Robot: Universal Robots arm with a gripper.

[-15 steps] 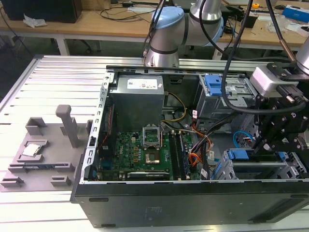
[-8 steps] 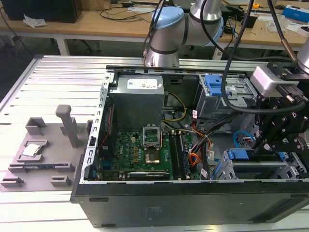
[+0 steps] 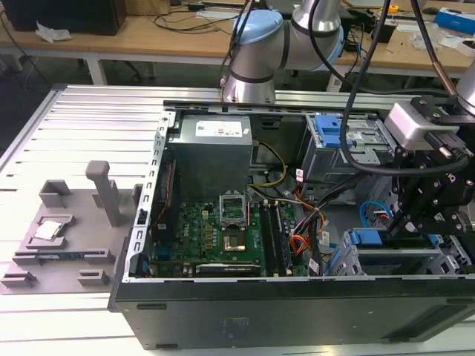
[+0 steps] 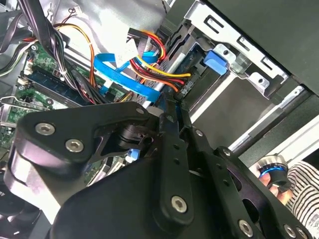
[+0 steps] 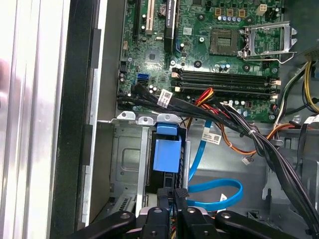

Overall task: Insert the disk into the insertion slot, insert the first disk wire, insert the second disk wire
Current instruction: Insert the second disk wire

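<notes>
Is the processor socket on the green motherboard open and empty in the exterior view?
Yes, the processor socket on the green motherboard has its metal frame raised, with no chip seated.

- You've got a matt black metal gripper (image 5: 172,209), with bright screw heads.
- The insertion slot (image 5: 130,164) is dull grey sheet metal, punched with holes.
- The disk (image 5: 166,155) shows you a smooth blue plastic carrier.
- Blue ribbon cable (image 5: 215,191): glossy plastic.
- Worktop (image 3: 89,141): ribbed, brushed aluminium.
- Motherboard (image 3: 211,231): matt green.
</notes>
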